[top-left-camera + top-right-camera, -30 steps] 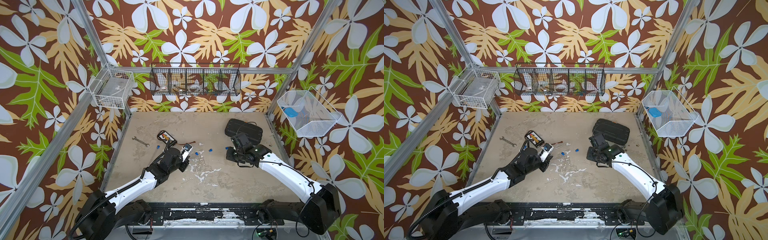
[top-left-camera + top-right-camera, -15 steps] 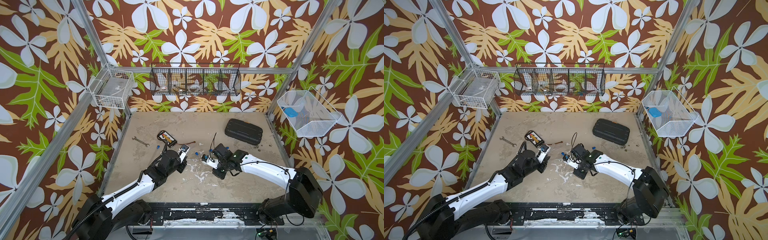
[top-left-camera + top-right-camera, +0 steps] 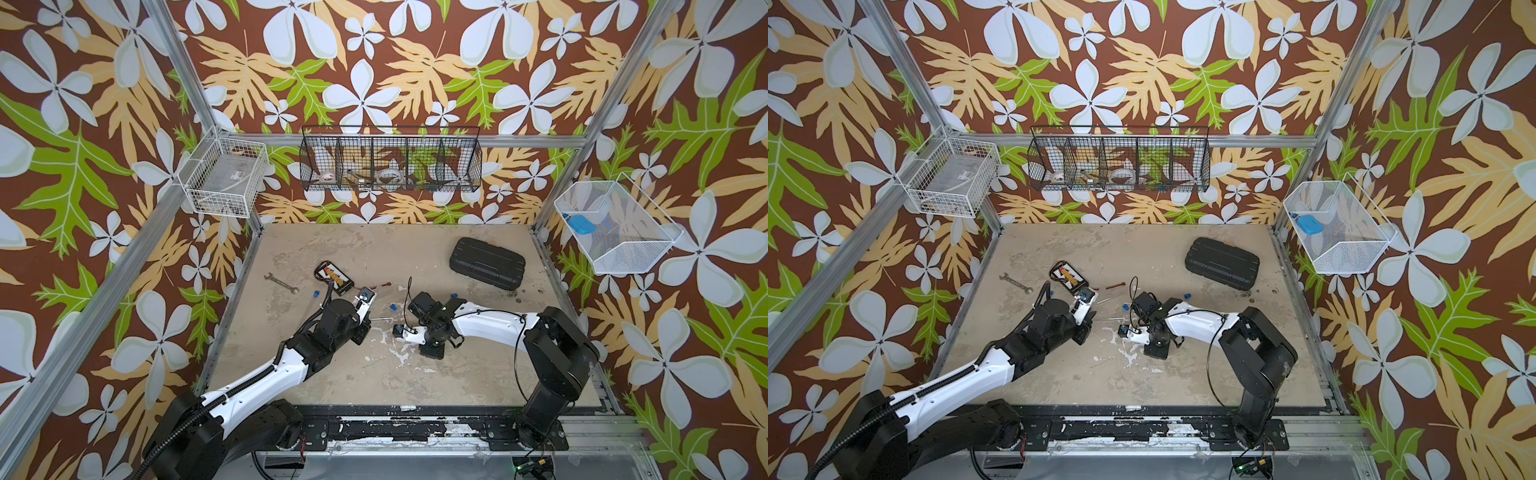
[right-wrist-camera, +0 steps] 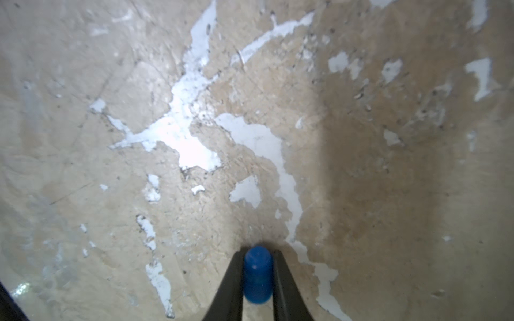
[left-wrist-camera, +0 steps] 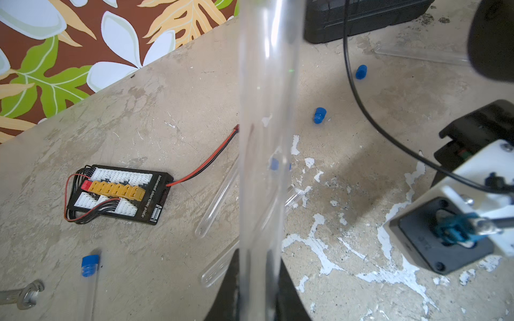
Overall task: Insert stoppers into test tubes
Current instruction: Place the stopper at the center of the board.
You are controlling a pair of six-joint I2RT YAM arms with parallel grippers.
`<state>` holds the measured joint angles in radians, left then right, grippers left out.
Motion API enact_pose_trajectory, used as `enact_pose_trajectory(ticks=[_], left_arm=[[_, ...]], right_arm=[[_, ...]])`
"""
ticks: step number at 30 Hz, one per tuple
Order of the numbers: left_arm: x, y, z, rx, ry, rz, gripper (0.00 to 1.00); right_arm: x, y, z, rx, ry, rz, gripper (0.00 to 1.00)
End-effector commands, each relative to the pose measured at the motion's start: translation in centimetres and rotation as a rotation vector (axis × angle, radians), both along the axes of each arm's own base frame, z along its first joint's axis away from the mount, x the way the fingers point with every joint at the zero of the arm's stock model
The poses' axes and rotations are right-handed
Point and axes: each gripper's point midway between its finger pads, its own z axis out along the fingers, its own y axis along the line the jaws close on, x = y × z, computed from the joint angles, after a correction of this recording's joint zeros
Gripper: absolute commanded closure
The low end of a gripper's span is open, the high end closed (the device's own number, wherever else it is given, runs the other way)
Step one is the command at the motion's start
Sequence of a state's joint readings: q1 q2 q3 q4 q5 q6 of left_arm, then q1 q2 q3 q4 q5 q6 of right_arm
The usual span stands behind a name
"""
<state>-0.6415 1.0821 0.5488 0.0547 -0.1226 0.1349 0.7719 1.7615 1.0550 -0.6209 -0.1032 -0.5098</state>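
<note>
My left gripper (image 5: 257, 280) is shut on a clear test tube (image 5: 267, 111), which runs straight out from its jaws. In both top views that tube (image 3: 380, 318) (image 3: 1108, 318) pokes toward the right arm. My right gripper (image 4: 257, 266) is shut on a blue stopper (image 4: 257, 275) and points down, low over the scuffed table (image 4: 389, 194). It hangs just right of the held tube's tip in a top view (image 3: 432, 352). Loose stoppers (image 5: 319, 115) (image 5: 361, 72) lie on the table. Other test tubes (image 5: 219, 194) (image 5: 219, 268) lie nearby, one with a stopper (image 5: 90, 265) in its mouth.
A black case (image 3: 487, 264) lies at the back right. A connector board with red and black wires (image 5: 116, 194) and a silver wrench (image 3: 281, 283) sit at the back left. Wire baskets (image 3: 390, 160) (image 3: 615, 226) hang on the walls. The right wrist camera (image 5: 445, 233) is close to the held tube.
The right arm has swung from beside the black case to the table's middle, near the left arm and its tube. The left arm has barely moved.
</note>
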Motion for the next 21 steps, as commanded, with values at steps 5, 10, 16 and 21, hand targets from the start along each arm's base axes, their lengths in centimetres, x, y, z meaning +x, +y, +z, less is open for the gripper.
enact_pose_trajectory(ticks=[5, 10, 16, 21], left_arm=[[-0.1, 0.0, -0.4, 0.032, 0.013, -0.017, 1.0], [0.0, 0.0, -0.4, 0.037, 0.01, -0.023, 1.0], [0.1, -0.1, -0.4, 0.031, 0.013, -0.022, 1.0], [0.0, 0.0, -0.5, 0.035, 0.013, -0.018, 1.0]], right_arm=[[0.3, 0.3, -0.3, -0.005, 0.001, 0.014, 0.71], [0.3, 0.1, 0.3, 0.011, -0.024, 0.016, 0.64], [0.3, 0.1, 1.3, 0.07, -0.064, 0.01, 0.58], [-0.1, -0.1, 1.2, 0.076, -0.053, 0.014, 0.59]])
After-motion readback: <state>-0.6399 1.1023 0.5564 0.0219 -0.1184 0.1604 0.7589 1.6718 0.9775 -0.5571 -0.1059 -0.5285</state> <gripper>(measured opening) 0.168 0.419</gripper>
